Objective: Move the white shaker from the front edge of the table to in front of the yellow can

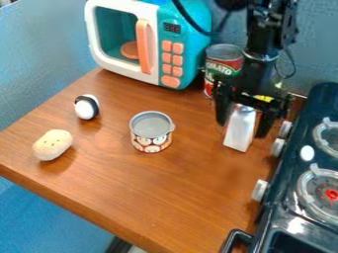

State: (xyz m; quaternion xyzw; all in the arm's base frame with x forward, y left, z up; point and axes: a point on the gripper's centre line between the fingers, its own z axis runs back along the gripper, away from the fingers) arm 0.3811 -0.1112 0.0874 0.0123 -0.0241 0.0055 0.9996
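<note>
And here the work looks to be at the grasping stage, with the claw [243,127] poised low over the tabletop [165,197] and the white bottle [240,129] right between its fingers. Those fingers stand well apart, one on either side of the bottle, so I'd call the claw open; nothing looks firmly held, though whether either finger brushes the side I can't tell. What does the next move call for? In my judgement, keeping the bottle centred and the closing pressure even, since a lopsided squeeze could tip something that narrow. Room is tight too: the stove [316,113] sits just beside the claw on the right of the view, its knobs close to the nearer finger, so any sideways swing that way wants care. Now the arm [266,29]: it enters from the top edge, right of centre, and hangs almost straight down, fingers pointing at the tabletop. Just behind the claw, to its upper left, is the red-and-green can [222,63], partly masked by the arm, with the toy microwave [142,42] beyond it. Left of the claw, well clear, comes the small tin [151,131]; farther out that way lie the black-and-white egg [86,107] and, farthest from the claw, the potato [52,145].
</note>
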